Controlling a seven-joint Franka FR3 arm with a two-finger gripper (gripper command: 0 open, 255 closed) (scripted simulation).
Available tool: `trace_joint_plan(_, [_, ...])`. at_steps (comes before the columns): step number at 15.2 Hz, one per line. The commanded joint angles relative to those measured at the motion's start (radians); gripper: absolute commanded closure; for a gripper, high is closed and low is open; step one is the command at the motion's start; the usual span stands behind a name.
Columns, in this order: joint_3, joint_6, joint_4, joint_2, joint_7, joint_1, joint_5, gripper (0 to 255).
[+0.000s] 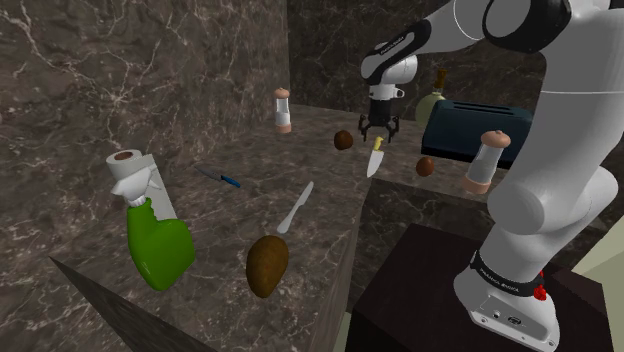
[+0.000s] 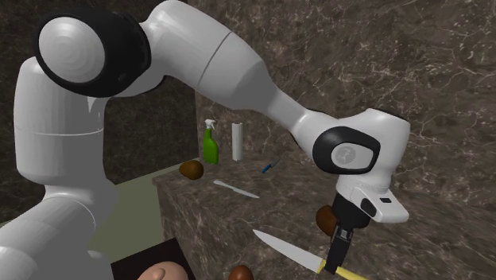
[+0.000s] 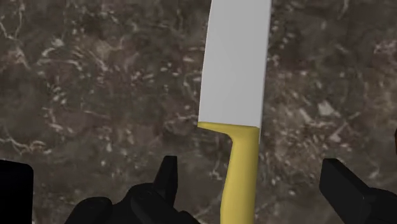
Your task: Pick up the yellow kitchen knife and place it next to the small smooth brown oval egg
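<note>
The yellow-handled knife (image 1: 375, 160) lies flat on the dark marble counter (image 1: 230, 215), near its edge, blade pointing away from the gripper. My gripper (image 1: 378, 130) hangs just over the handle, open. In the wrist view the yellow handle (image 3: 242, 181) lies between the fingers (image 3: 168, 188) without touching them, nearer one finger, and the grey blade (image 3: 235, 63) runs ahead of my gripper (image 3: 254, 191). A small brown egg (image 1: 343, 140) rests on the counter beside the gripper; in the second exterior view this egg (image 2: 326, 219) sits just behind my gripper (image 2: 335, 256) and the knife (image 2: 290, 249).
A second brown egg (image 1: 425, 166), a shaker (image 1: 487, 160), a dark toaster (image 1: 475, 130) and a bottle (image 1: 432, 105) stand to the shoulder view's right. Further off are a white knife (image 1: 295, 208), a blue-handled knife (image 1: 222, 179), a large brown oval (image 1: 267, 265), a green spray bottle (image 1: 155, 240) and a paper roll (image 1: 127, 172).
</note>
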Motion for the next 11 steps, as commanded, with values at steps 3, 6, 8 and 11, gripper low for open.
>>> trace_joint_plan(3, [-0.002,-0.107,0.088,-0.018,0.002,-0.002,-0.003,0])
trace_joint_plan(6, [-0.002,-0.107,0.088,-0.018,0.002,-0.002,-0.003,0])
trace_joint_plan(8, [-0.002,-0.107,0.088,-0.018,0.002,-0.002,-0.003,0])
trace_joint_plan(11, [-0.002,-0.107,0.088,-0.018,0.002,-0.002,-0.003,0])
